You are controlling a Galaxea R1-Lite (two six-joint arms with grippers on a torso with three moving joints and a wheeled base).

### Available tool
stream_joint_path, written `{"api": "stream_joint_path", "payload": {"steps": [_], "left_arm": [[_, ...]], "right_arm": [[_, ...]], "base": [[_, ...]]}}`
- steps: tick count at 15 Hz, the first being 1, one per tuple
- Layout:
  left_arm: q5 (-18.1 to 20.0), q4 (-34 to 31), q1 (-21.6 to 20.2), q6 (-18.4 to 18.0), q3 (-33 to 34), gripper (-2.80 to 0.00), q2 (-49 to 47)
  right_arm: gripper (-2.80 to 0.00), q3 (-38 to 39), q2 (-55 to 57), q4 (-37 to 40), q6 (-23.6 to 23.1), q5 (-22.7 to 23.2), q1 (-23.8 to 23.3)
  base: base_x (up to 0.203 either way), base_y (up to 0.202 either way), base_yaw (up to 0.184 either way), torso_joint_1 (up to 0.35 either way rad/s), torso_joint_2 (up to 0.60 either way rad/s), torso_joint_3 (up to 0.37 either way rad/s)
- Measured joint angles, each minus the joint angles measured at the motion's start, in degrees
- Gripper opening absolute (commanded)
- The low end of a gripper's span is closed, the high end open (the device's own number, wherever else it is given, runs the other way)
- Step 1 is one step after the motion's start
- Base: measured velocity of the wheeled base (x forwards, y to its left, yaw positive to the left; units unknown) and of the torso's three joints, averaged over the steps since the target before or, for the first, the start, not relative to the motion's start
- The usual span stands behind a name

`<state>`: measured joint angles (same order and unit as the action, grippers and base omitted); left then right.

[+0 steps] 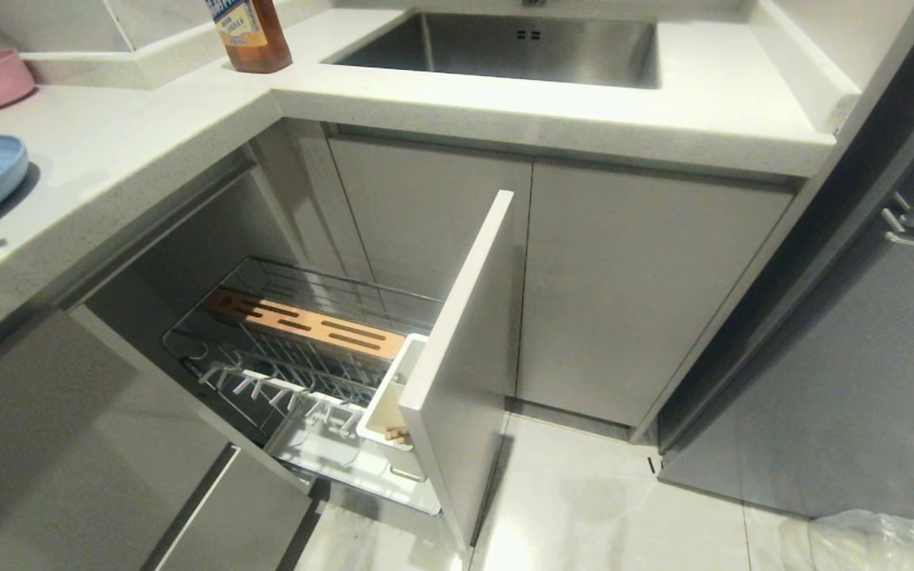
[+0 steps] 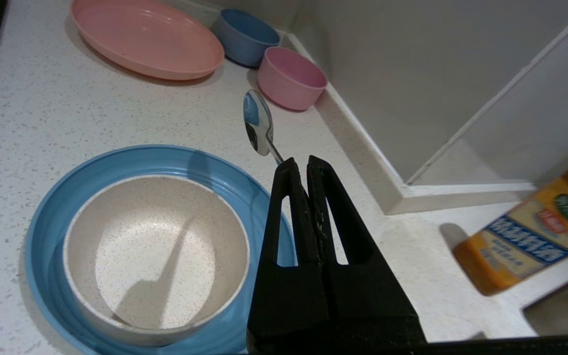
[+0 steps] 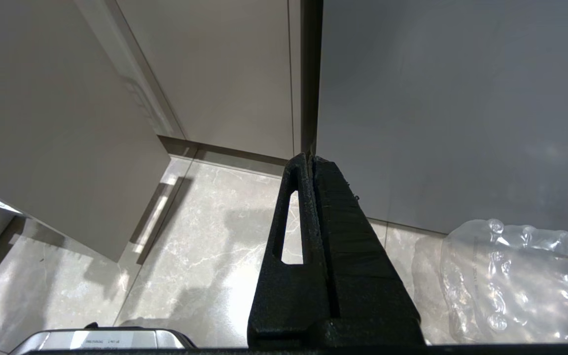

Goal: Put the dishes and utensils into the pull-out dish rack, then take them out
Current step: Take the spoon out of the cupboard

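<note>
Kitchen corner, speckled white counter: the left gripper hangs over it, jaws clenched on the handle of the metal spoon, whose long axis runs straight out from the tips, bowl end away from the wrist, toward the pink bowl. Cream bowl sits inside the blue plate, just beside the jaws. Pull-out dish rack stands open below the counter edge, w/ white utensil cup at its near end, likely the spoon's destination. Right gripper, pressed closed & empty, is parked low over the floor.
</note>
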<state>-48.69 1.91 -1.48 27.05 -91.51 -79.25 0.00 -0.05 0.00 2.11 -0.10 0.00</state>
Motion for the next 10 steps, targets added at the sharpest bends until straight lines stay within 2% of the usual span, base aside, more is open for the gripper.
{"api": "stream_joint_path", "payload": {"steps": [3, 10], "left_arm": [[-1.6, 1.1, 0.0, -1.2, 0.4, -2.80, -3.1], [-5.6, 1.2, 1.3, -1.2, 1.6, -2.80, -7.0]], "right_arm": [[-2.80, 0.0, 0.0, 0.0, 0.0, 0.0, 0.0], [-2.80, 0.0, 0.0, 0.0, 0.0, 0.0, 0.0]], "base": [[0.000, 0.000, 0.000, 0.000, 0.00, 0.000], [0.000, 0.000, 0.000, 0.000, 0.00, 0.000]]}}
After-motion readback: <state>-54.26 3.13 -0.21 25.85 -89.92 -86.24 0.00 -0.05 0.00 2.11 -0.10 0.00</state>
